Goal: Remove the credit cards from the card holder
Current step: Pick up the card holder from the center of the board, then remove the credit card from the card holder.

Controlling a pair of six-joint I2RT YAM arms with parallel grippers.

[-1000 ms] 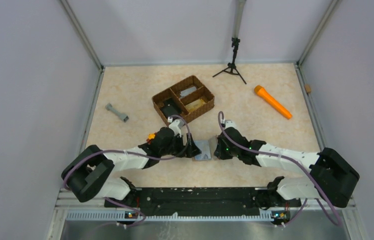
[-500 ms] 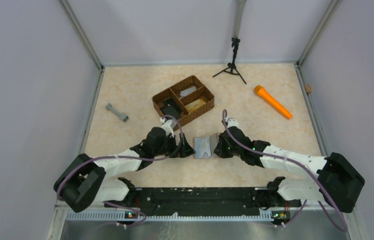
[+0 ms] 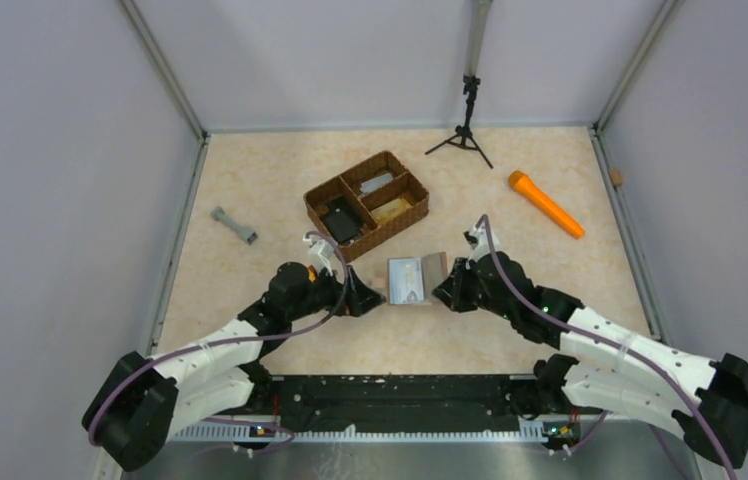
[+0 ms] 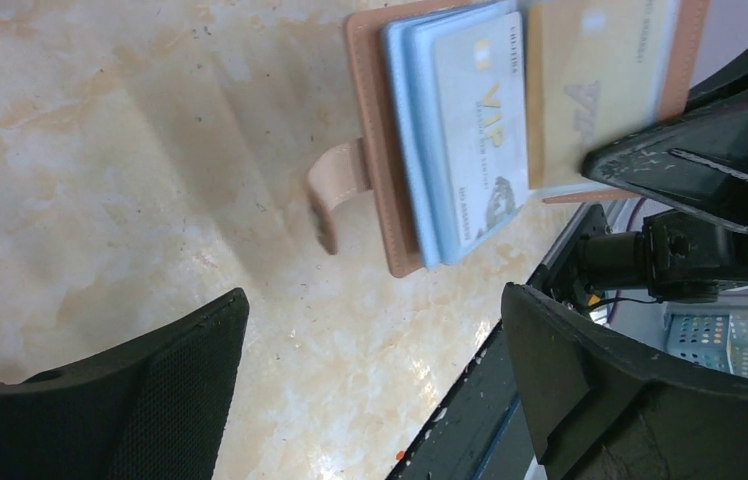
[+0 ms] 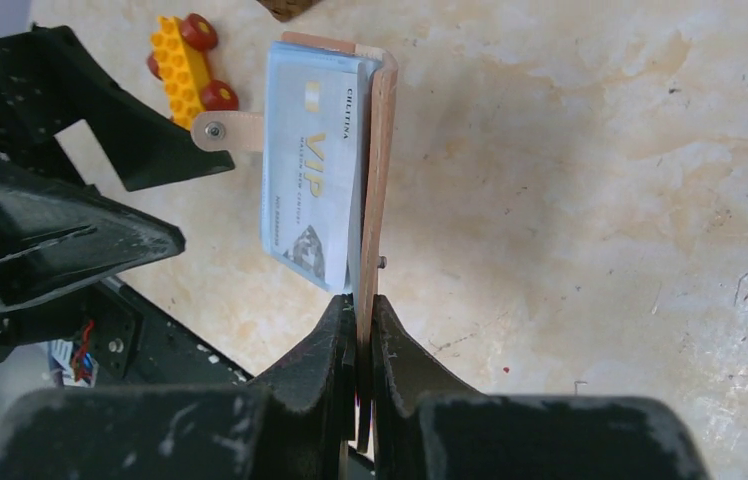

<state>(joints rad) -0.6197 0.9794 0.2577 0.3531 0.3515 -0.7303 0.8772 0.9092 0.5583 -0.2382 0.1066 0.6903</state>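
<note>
One card holder [image 3: 416, 278] flap is pinched in right jaws; left jaws gape empty.

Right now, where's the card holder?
Top view: the card holder is mid-table between both arms, just below the woven basket, one flap pinched in the right fingers.

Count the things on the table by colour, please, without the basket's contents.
Brown: 2, basket, small block
Tan: 1, card holder
Orange: 1, torch-shaped stick
Grey: 1, dumbbell-shaped piece
Black: 1, tripod
Yellow: 1, wheeled toy brick
Total: 7
</note>
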